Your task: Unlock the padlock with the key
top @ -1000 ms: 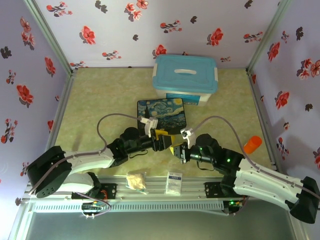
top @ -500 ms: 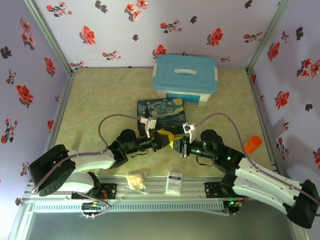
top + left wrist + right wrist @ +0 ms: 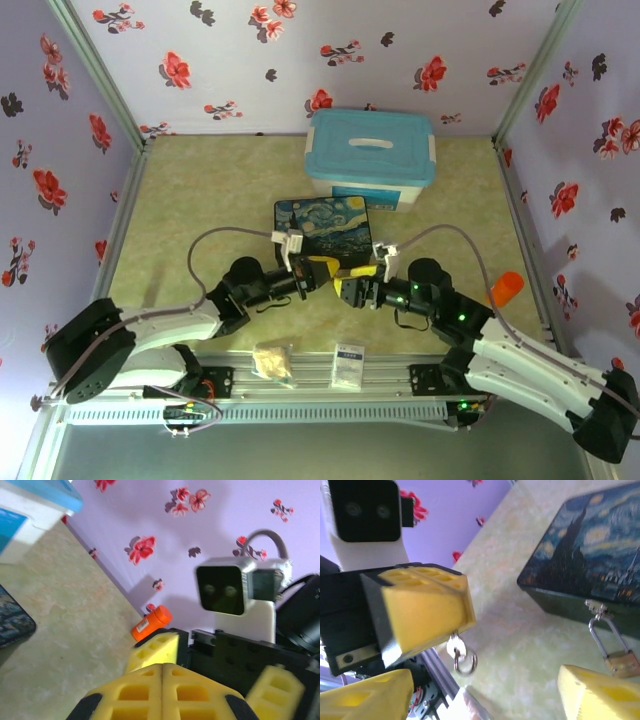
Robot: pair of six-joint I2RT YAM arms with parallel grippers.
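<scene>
Where the two arms meet in the middle of the worktop (image 3: 200,200), the left tool (image 3: 320,268) is clenched shut on the key (image 3: 455,647). Its two yellow fingers (image 3: 162,690) are pressed flat together. The small grey key pokes out from between them and hangs down. A little ring (image 3: 466,664) dangles from it. This part is a bit blurry, so I cannot tell which end of the key is held.

The right tool (image 3: 352,282) is just to the right of the left one, and their tips are very near each other. It is released, with its yellow fingers (image 3: 367,697) spread wide and nothing between them.

The padlock (image 3: 620,662) is hooked through the clasp (image 3: 596,607) on the near side of the painted box (image 3: 322,228). Its thin silver loop goes through the clasp and its gold body lies low by the worktop. It is apart from the key, to the right in the right wrist view.

The painted box sits just far of the two tools. Farther back stands a tub (image 3: 370,160) with a blue lid. An orange bottle (image 3: 505,288) lies by the right wall. At the near edge rest a white packet (image 3: 348,365) and a pale crumpled lump (image 3: 272,360).
</scene>
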